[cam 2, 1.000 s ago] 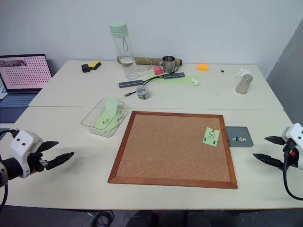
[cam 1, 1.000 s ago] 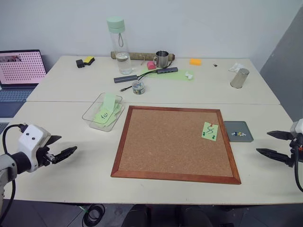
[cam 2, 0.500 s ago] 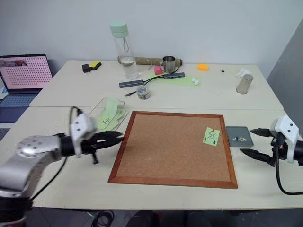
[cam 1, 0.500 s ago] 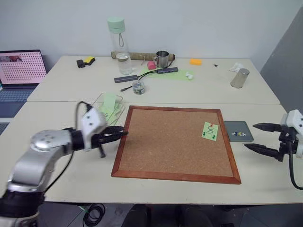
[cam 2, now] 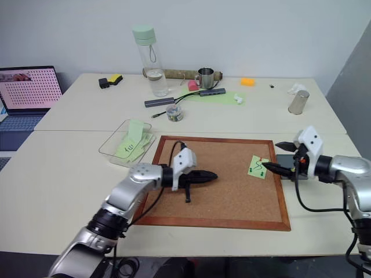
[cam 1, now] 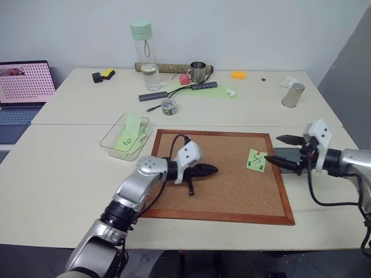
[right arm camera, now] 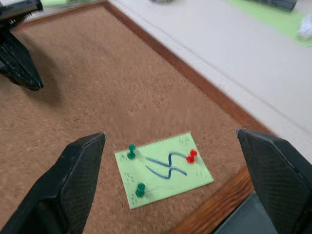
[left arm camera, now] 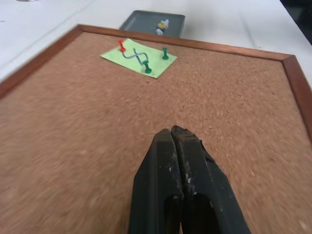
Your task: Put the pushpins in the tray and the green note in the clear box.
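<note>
Left hand (cam 1: 210,169) clenched empty over mid cork board (cam 1: 214,197). Right hand (right arm camera: 170,146) released, fingers straddling green note (right arm camera: 163,168), pinned by three pushpins (right arm camera: 191,155) near board's right edge.

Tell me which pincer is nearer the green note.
Right. The right pincer hovers open just beside the green note; the left pincer, shut, is farther left over mid corkboard.
</note>
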{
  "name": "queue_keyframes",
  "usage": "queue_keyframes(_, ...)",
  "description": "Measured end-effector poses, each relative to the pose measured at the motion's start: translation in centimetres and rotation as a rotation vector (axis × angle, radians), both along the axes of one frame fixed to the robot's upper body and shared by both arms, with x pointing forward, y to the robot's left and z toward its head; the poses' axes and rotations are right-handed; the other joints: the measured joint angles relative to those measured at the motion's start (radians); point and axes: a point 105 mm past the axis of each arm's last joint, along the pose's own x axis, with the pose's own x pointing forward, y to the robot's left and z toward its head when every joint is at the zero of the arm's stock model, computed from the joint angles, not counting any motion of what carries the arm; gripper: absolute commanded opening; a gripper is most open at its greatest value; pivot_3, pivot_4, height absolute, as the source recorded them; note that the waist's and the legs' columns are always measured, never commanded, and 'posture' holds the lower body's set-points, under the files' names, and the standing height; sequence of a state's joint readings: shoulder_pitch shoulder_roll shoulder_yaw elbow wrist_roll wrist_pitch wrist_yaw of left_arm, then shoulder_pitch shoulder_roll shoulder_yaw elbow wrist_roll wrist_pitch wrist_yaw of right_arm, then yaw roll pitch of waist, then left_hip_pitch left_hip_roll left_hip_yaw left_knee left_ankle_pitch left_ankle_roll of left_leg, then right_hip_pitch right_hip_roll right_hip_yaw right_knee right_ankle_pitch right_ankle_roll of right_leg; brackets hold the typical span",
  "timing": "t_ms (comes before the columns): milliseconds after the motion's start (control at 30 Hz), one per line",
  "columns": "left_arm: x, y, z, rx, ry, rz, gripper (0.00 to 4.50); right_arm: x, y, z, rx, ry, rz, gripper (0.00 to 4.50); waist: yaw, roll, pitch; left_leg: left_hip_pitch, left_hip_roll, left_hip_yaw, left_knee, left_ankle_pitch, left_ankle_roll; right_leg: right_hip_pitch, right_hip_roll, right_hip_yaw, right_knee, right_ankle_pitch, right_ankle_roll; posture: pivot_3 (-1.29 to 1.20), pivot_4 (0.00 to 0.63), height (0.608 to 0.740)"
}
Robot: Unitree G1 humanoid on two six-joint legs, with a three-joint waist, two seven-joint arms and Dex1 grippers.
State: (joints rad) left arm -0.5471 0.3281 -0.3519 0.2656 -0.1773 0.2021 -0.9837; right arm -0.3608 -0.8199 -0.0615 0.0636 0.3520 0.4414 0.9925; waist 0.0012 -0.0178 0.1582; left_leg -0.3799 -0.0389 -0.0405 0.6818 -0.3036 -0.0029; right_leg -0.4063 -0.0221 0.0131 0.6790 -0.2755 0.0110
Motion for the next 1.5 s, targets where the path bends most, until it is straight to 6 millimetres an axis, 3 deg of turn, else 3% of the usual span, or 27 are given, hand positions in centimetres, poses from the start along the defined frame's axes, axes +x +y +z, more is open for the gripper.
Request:
queue_keyframes(133,0.8,-0.3,-0.8,0.012,-0.021,0.009,0.01,0.9,-0.1,-1.8,-0.02,0.035,-0.028,4.5,0.0,0.0,0.0,0.0,0.0,0.0,0.0,0.0,0.0,0.0,0.0,0.0,0.0,0.0,0.0,0.0,0.15,0.74)
queue_keyframes(333,0.8,-0.4,-1.0,0.019,-0.06,-0.006,0.01,2.7,0.5,-1.7,0.008,-0.011,-0.049,4.5,-0.002,0.0,-0.001,0.001,0.0,0.0,0.0,0.0,0.0,0.0,0.0,0.001,0.001,0.0,0.0,0.0,0.15,0.74)
queue_keyframes(500,0.8,-0.4,-1.1,0.018,-0.065,-0.002,0.0,3.7,0.8,-3.2,0.021,-0.002,-0.075,3.53,-0.003,0.001,-0.001,0.001,0.0,0.0,0.0,0.0,0.0,0.0,0.0,0.001,0.001,0.0,0.0,0.0,0.15,0.74)
queue_keyframes(600,0.8,-0.3,-1.1,0.016,-0.065,0.001,0.0,3.7,0.7,-4.0,0.019,0.012,-0.081,2.73,-0.003,0.001,-0.001,0.001,0.0,0.0,0.0,0.0,0.0,0.0,0.0,0.001,0.001,0.0,0.0,0.0,0.15,0.74)
queue_keyframes(1067,0.7,-0.2,-1.1,0.015,-0.062,0.008,0.0,4.0,1.1,-3.9,0.03,0.001,-0.06,0.02,-0.003,0.001,-0.001,0.001,0.0,0.0,0.0,0.0,0.0,0.0,0.0,0.001,0.001,0.0,0.0,0.0,0.15,0.74)
queue_keyframes(1500,0.7,-0.2,-1.1,0.013,-0.061,0.01,0.0,3.4,1.2,-3.7,0.046,0.01,-0.071,0.02,-0.003,0.001,-0.002,0.001,0.0,0.0,0.0,0.0,0.0,0.0,0.0,0.001,0.001,0.0,0.0,0.0,0.15,0.74)
